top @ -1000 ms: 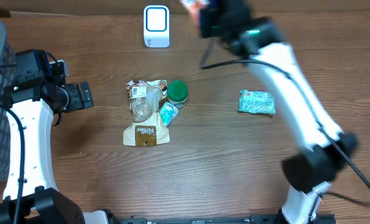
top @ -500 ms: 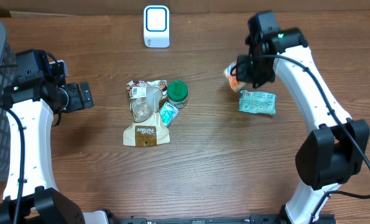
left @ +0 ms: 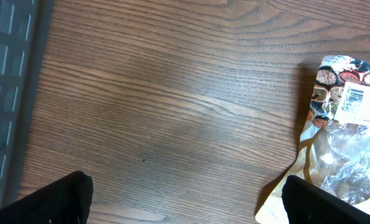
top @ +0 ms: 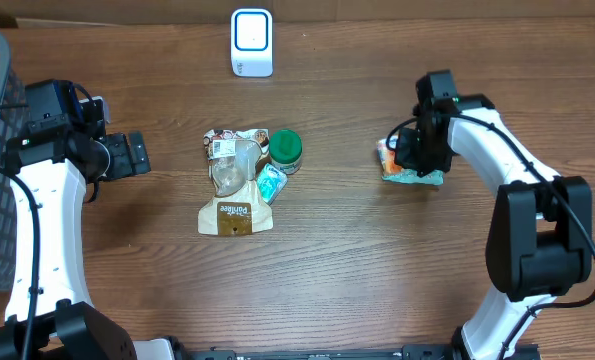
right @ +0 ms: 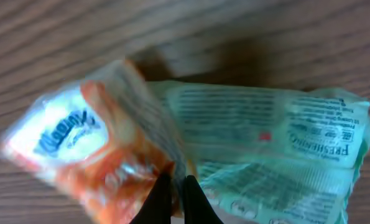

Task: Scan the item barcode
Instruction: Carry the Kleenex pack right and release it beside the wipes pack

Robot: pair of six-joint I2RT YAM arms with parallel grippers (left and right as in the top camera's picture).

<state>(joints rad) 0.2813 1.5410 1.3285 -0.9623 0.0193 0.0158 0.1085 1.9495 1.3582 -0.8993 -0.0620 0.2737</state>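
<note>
1. Orange packet sits at the right side of the counter, overlapping the left end of a teal packet.
2. Right pincer is clamped on the orange packet's edge.
3. White scanner stands well apart, at the counter's far edge.
4. Left pincer hangs spread wide and holds nothing, near a brown pouch.

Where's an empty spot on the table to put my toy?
Bare wood lies between the green-lidded jar and the orange packet, and along the near edge below the brown pouch. It is crowded around the pouch and by the right gripper.
</note>
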